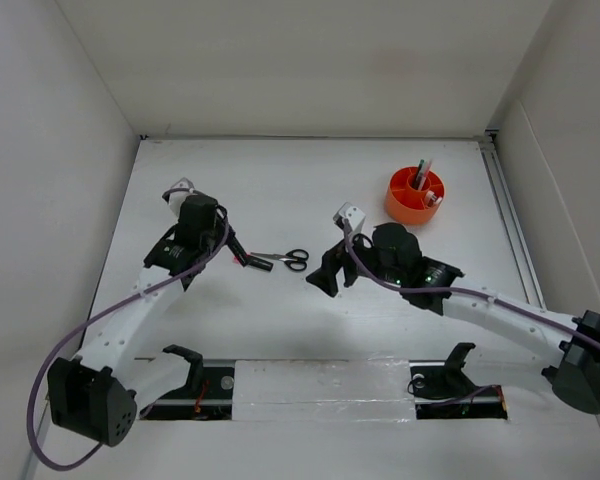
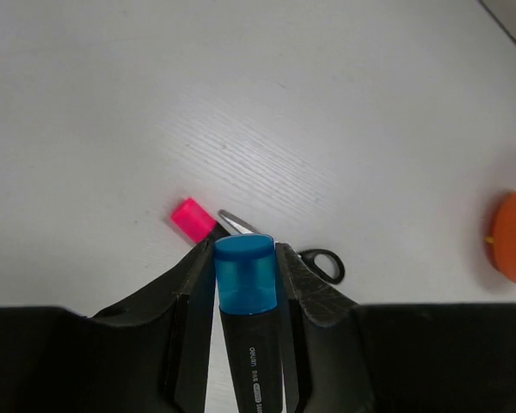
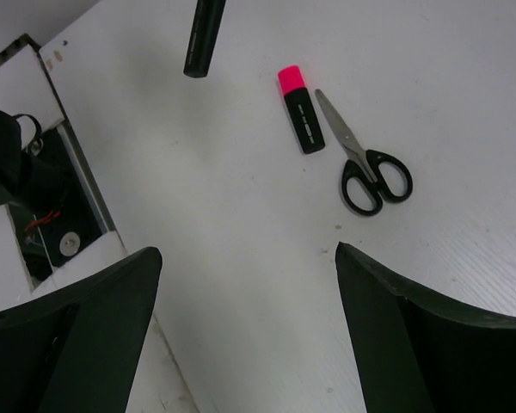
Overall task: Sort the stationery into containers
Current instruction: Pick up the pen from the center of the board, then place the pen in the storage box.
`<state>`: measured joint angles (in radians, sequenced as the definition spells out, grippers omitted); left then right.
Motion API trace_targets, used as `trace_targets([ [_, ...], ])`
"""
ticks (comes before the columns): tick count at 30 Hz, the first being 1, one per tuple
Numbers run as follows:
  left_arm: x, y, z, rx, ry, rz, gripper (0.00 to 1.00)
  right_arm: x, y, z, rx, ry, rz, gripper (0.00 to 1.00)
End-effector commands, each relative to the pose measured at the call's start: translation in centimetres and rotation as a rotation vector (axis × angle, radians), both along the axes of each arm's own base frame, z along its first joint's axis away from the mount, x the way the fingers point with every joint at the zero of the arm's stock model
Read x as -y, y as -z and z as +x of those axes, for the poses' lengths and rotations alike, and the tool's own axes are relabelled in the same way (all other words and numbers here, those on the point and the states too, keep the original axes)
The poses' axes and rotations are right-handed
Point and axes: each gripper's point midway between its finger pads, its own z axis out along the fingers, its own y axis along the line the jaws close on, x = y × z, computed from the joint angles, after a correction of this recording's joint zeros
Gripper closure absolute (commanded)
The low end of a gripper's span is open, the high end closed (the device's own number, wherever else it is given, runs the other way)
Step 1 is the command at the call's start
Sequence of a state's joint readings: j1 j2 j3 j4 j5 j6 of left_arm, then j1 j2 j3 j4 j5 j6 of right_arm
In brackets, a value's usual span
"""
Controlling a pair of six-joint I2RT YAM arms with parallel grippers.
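My left gripper is shut on a blue-capped black marker and holds it above the table, cap pointing away from the wrist. Just beyond it lie a pink-capped black marker and black-handled scissors, side by side; they also show from above, the pink-capped marker left of the scissors. My right gripper is open and empty, above bare table just right of the scissors and the pink-capped marker. The orange pot stands at the back right with pens upright in it.
The black end of the marker held by the left gripper shows at the top of the right wrist view. The pot's edge shows at the right of the left wrist view. White walls enclose the table; a rail runs along its right edge.
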<state>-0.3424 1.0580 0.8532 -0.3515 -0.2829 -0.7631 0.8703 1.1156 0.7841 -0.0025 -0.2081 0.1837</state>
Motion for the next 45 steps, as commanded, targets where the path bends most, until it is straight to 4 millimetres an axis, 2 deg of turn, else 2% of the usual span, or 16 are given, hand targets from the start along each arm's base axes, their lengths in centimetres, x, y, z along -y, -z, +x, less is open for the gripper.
trace_targets([
  [1,2.4,-3.8,0.2,0.122,0.183,-0.038,1.0,-3.2,-5.5,0.6,0.061,-0.045,0.203,0.13],
  [4,4.1,-5.9,-0.6,0.192,0.303,-0.075,1.0,-5.0,-7.7,1.3,0.063,-0.067,0.278,0.14],
  [5,4.6,-6.7,-0.7,0.23,0.328,-0.097,1.0,-5.9,-6.9,1.8,0.018,-0.058,0.284,0.14],
  [7,5.3,-7.7,-1.2,0.277,0.378,-0.117,1.0,-7.6,-8.8,2.0,0.02,-0.089,0.347,0.16],
  [9,5.9,-9.0,-1.7,0.331,0.417,-0.146,1.0,-9.1,-7.8,3.1,-0.03,-0.078,0.344,0.17],
  [11,6.1,-8.9,-2.1,0.332,0.436,-0.156,1.0,-10.9,-9.1,3.0,-0.023,-0.105,0.371,0.18],
  [13,6.5,-9.3,-2.4,0.352,0.462,-0.171,1.0,-12.3,-7.9,3.8,-0.058,-0.084,0.357,0.19],
  [14,6.5,-9.7,-2.6,0.364,0.462,-0.173,1.0,-13.0,-8.8,3.8,-0.051,-0.087,0.38,0.19],
  [20,7.3,-9.6,-2.9,0.384,0.512,-0.199,1.0,-15.0,-7.9,4.9,-0.081,-0.072,0.385,0.22],
  [27,7.9,-9.0,-3.0,0.38,0.544,-0.214,1.0,-15.8,-7.3,5.9,-0.089,-0.048,0.385,0.47],
  [30,7.9,-9.0,-3.0,0.38,0.544,-0.214,1.0,-16.0,-6.8,6.0,-0.094,-0.047,0.377,0.67],
  [34,8.0,-9.3,-3.2,0.39,0.553,-0.219,1.0,-16.0,-7.0,6.0,-0.087,-0.048,0.372,1.0],
  [39,7.8,-10.4,-3.8,0.414,0.554,-0.22,1.0,-15.6,-6.7,6.2,-0.053,-0.045,0.347,1.0],
  [42,7.2,-11.8,-4.0,0.442,0.524,-0.208,0.63,-14.8,-5.7,6.5,-0.047,-0.034,0.319,1.0],
  [44,6.3,-12.9,-4.0,0.465,0.482,-0.191,0.33,-14.0,-6.1,7.0,-0.027,-0.006,0.318,1.0],
  [45,5.9,-13.6,-4.1,0.48,0.465,-0.185,0.01,-13.2,-5.1,7.8,-0.026,0.014,0.298,1.0],
])
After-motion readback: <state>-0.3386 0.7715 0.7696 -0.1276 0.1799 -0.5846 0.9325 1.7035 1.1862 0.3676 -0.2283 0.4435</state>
